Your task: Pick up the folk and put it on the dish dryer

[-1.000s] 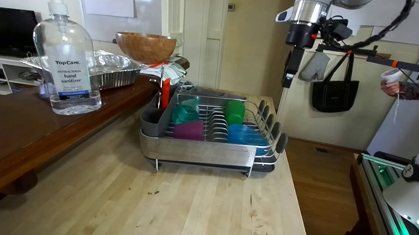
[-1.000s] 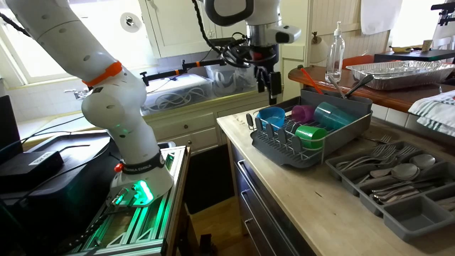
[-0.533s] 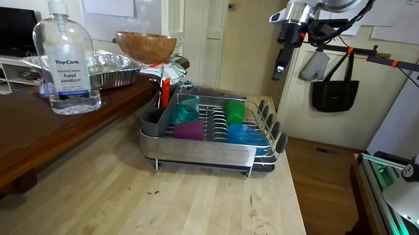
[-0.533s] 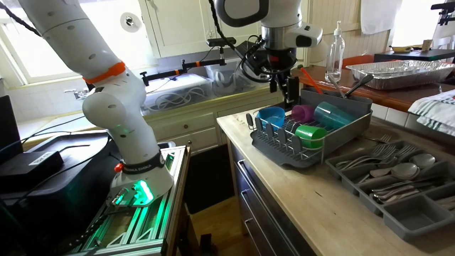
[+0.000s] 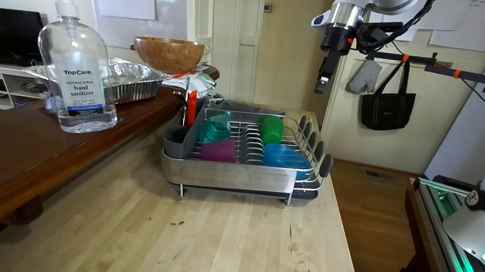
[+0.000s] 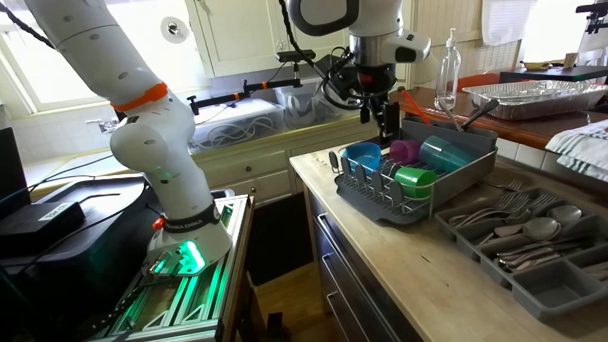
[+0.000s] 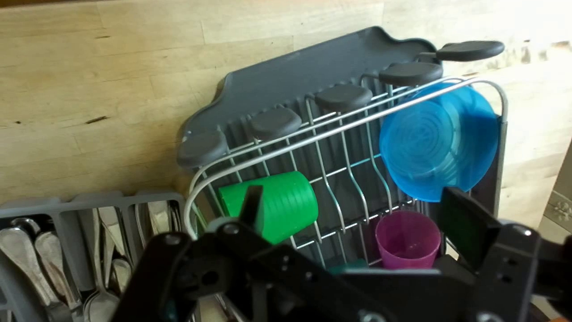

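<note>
The black two-fingered end effector (image 7: 353,197) hangs above the rectangular silver metal wire dish rack (image 5: 231,175), its jaws spread wide with nothing between them. The likeliest target, a slim silver metal fork (image 6: 510,186), lies on the pale wood-plank surface (image 6: 408,251) between the rack and the grey plastic cutlery tray (image 6: 555,289); more silver metal forks (image 6: 513,203) sit inside that tray, so which one is wanted is my guess. Reaching for it seems the step in hand, with no grasp made yet. I'd swing across high enough to clear the ribbed green plastic cup (image 7: 286,201), turn so the jaws straddle the fork crosswise, and come down slowly until they nearly brush the wood, since something this thin probably offers little to bite on. The slot beside it looks tight, and so broad a spread might knock rack or tray; narrowing first seems wise. The surface itself shows small dark scuffs. Alongside runs a reddish-brown wooden counter (image 5: 15,150) carrying a clear plastic hand-sanitizer bottle (image 5: 78,69) and a shiny rectangular foil tray (image 6: 536,109). A black fabric tote bag (image 5: 387,110) hangs beside a grey cloth oven mitt (image 5: 365,77), and daylight fills the white-framed window (image 6: 147,47).
</note>
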### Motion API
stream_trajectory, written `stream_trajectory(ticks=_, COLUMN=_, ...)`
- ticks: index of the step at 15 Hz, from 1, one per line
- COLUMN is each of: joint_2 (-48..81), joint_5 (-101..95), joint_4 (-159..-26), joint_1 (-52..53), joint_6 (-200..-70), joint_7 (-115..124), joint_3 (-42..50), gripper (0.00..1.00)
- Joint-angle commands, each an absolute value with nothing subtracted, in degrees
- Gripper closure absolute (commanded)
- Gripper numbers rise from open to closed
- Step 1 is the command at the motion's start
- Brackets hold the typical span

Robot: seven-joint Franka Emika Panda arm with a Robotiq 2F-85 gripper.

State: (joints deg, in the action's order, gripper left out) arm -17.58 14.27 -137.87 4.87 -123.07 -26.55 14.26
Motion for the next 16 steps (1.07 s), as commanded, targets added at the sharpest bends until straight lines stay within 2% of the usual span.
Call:
stream_trajectory(ticks=1, joint_2=-15.74, joint_5=15.91, joint_4=-136.49, joint_1=2.72, joint_6=-124.42, joint_7=-28.04, joint_3=13.07, gripper=0.00)
stream_trajectory(ticks=9, joint_2=-0.63, joint_5=24.44, joint_4=-122.09, joint_1=-0.64, joint_6=-121.25, joint_7=-44.20, joint_3=16.30, gripper=0.00)
stream_trajectory(ticks=12, joint_2=6.75, joint_5=29.10, joint_4=-113.56, joint_1=-3.93, joint_6=-117.15, joint_7=-49.32, joint_3=14.52, gripper=0.00)
stream_trajectory(ticks=16, joint_2=16.64, joint_5=23.47, joint_4=-101.56, joint_1=-7.38, joint_6=-114.04, joint_7=-48.10, joint_3=10.76, gripper=0.00)
